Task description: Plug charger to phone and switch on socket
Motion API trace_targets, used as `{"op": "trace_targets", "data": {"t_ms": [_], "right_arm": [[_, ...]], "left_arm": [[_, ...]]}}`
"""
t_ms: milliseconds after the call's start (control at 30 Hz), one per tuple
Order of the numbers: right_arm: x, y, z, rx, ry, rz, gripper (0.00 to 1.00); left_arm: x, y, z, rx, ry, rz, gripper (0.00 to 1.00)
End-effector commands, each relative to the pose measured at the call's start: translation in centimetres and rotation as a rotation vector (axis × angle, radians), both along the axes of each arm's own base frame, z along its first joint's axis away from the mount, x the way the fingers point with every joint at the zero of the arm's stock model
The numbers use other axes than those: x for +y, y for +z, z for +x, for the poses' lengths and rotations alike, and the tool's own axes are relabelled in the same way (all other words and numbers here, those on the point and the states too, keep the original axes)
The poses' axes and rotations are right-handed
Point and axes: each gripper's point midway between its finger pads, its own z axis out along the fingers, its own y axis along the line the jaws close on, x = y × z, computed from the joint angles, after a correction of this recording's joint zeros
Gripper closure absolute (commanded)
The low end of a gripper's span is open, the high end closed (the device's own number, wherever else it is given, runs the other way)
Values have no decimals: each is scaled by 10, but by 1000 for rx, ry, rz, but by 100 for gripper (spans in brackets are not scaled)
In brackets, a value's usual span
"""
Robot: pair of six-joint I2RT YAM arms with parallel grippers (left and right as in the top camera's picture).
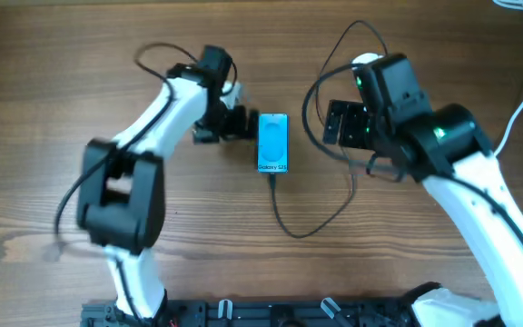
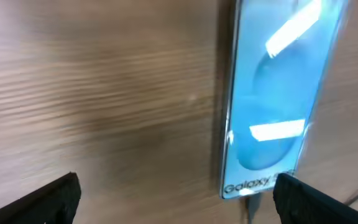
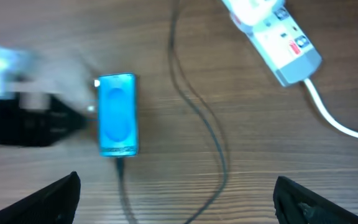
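1. A brown wood-grain tabletop (image 1: 44, 54), matt and streaked, was spread beneath both arms.
2. Nearest the bases, the charger (image 1: 289, 222), a thin limp black cable, was looped from the phone's lower end toward the right arm. Its tip appeared seated in the port.
3. The phone (image 1: 273, 143), a flat glossy rectangle with a cyan screen, was laid between the tools.
4. The left tool (image 1: 241, 124) was spread wide just beside the phone, holding nothing. The right tool (image 1: 334, 123) was likewise gaping and empty.
5. Farthest, the socket (image 3: 278, 37), a hard white oblong with red-marked switches, was seen from the right wrist.
6. Drawing both open arms back from the phone was judged the step in hand; afterwards the rocker should be pressed squarely by one fingertip, without the strip being slid.
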Motion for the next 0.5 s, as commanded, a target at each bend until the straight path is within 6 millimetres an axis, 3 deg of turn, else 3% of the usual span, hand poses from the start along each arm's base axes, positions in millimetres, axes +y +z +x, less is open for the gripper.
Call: {"op": "trace_targets", "data": {"t_ms": [0,67,133,200,233,333,467], "right_arm": [[-28,-21,26,106,32,3,0],[-62,-17,54,99,-65,24,0],[-107,2,101,-75,-187,15,0],[-162,22,128,-238,-338,-77,0],[-180,22,134,-256,-376,-93,0],[-204,-11,143,-185,-370,-141,0],[-211,-59,171,-137,-335,-171,0]], "left_arm": [[57,133,25,-391,366,139,0],[66,180,19,-517,399,119,0],[69,208,11,-583,410,84,0],[71,222,6,-617,415,66,0],[71,224,5,-621,416,64,0],[71,223,5,-619,416,65,0],[71,223,5,-619,416,64,0]]}}
